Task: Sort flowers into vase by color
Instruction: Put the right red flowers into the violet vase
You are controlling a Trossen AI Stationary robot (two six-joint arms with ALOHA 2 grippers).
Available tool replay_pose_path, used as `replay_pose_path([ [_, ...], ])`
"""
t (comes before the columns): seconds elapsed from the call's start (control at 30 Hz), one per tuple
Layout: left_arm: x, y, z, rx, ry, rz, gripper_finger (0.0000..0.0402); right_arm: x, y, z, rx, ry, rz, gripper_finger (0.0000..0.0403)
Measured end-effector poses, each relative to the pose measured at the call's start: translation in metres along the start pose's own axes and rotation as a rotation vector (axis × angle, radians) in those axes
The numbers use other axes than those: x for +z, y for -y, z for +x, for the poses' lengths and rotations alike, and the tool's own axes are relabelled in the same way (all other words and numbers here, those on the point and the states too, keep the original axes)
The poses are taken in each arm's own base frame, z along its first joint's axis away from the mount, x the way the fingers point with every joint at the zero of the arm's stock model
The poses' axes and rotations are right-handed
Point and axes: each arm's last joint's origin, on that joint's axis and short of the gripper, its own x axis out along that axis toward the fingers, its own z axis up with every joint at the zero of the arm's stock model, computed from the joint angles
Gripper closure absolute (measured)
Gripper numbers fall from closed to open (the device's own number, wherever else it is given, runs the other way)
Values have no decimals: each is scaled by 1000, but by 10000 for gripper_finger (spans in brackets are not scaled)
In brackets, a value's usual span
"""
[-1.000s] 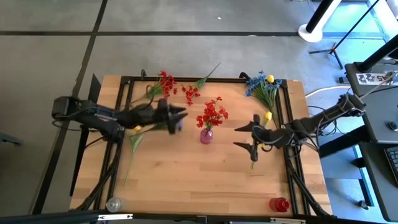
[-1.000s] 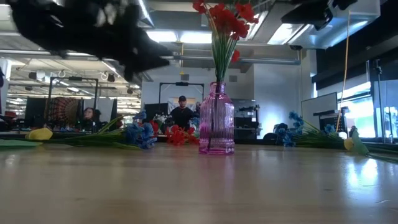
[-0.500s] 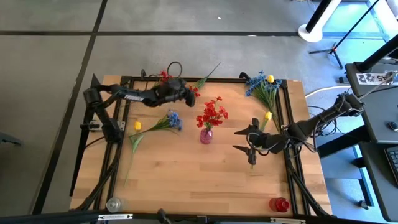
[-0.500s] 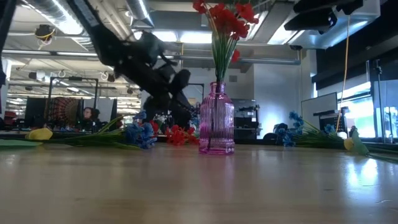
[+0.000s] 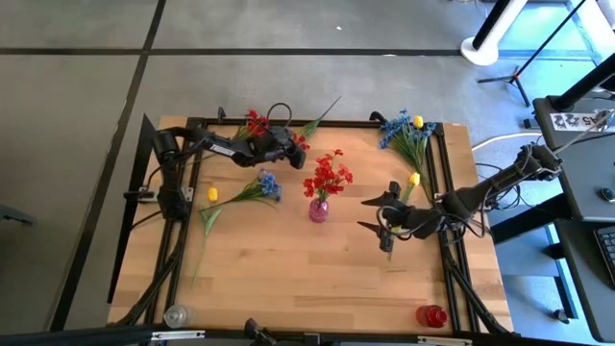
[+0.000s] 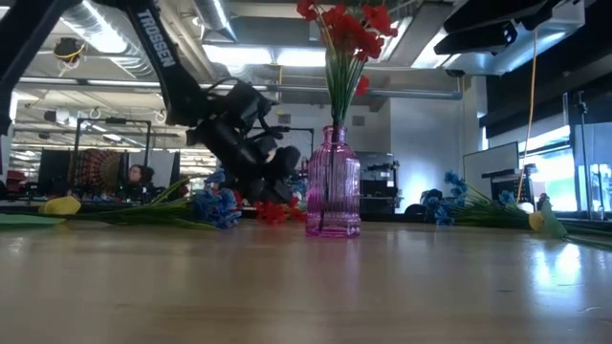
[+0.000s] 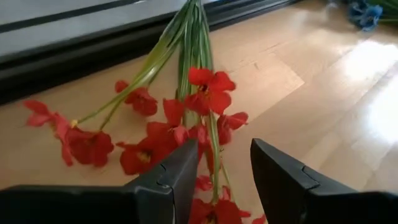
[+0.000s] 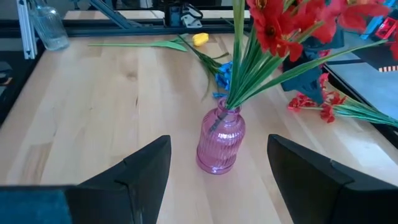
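Wooden counter (image 5: 279,269): your left pincer (image 7: 221,168) hangs open over the loose red sprig (image 7: 186,134) near the far edge. Next, straddle one stem, close, and carry it to the pink vase (image 5: 318,209) (already holding reds). Right pincer (image 5: 375,215) waits open.

Grey floor (image 5: 77,86), ceiling strip lights (image 6: 251,55), bright windows (image 6: 545,167).

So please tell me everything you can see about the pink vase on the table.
The pink vase is small and looks like ribbed, see-through glass, with a round body and a narrow neck. It stands upright near the middle of the wooden table. It holds red flowers on green stems that fan out above its mouth. No gripper touches it.
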Motion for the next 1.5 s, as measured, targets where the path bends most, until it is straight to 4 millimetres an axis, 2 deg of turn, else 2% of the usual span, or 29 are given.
replay_pose_path([
  [0.17, -10, -4, 7, 66, -18, -7, 259, -1, -2, 3, 1, -6, -3, 137],
  [0.37, -22, 0, 14, 105, -25, 2, 265, -2, -4, 5, 3, -11, -6, 137],
  [0.47, -27, 5, 14, 152, -7, 22, 297, -2, -4, 5, 4, -11, 2, 137],
  [0.6, -32, 16, 7, 252, 37, 90, 381, -2, -4, 5, 5, -11, 11, 137],
  [0.7, -26, 31, -10, 299, 100, 178, 393, -2, -4, 5, 5, -12, 11, 137],
  [0.8, -15, 53, -39, 339, 163, 264, 398, -2, -4, 5, 5, -11, 11, 137],
  [0.87, -9, 68, -67, 349, 190, 334, 398, -2, -4, 5, 13, -15, 9, 137],
  [1.03, -2, 99, -157, 273, 242, 491, 399, -2, -6, 5, 83, -27, -21, 137],
  [1.17, -8, 110, -230, 60, 269, 496, 400, 4, -11, 4, 204, 20, -63, 137],
  [1.27, -18, 115, -272, -156, 256, 514, 400, 10, -15, 3, 284, 74, -88, 137],
  [1.4, -35, 122, -314, -448, 219, 568, 400, 15, -18, 1, 381, 106, -76, 137],
  [1.5, -47, 132, -335, -628, 208, 581, 400, 13, -25, -3, 447, 98, -64, 137],
])
